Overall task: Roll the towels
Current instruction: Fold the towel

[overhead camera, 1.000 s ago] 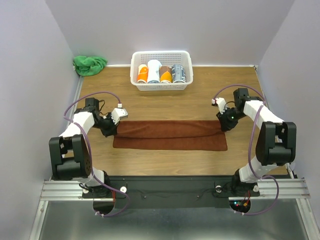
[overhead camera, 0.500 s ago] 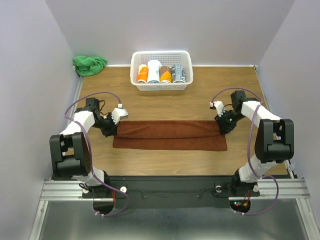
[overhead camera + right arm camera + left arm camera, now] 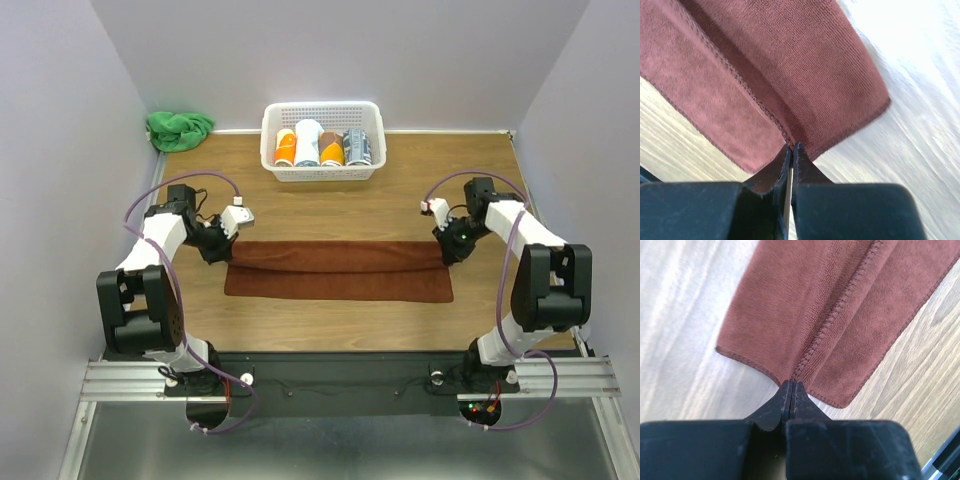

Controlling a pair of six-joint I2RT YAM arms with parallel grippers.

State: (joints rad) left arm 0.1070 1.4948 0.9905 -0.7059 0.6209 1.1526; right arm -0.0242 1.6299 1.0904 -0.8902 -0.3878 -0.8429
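Maybe the brown towel (image 3: 340, 272) slips out, since the left gripper (image 3: 791, 386) at 9 o'clock and right gripper (image 3: 791, 148) at 3 o'clock are pinched shut on only its edge.

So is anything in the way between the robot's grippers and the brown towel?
No, nothing is in the way. The left gripper and the right gripper are each pinched shut right on an end of the reddish-brown towel, at its folded hem. The basket sits farther back, well clear.
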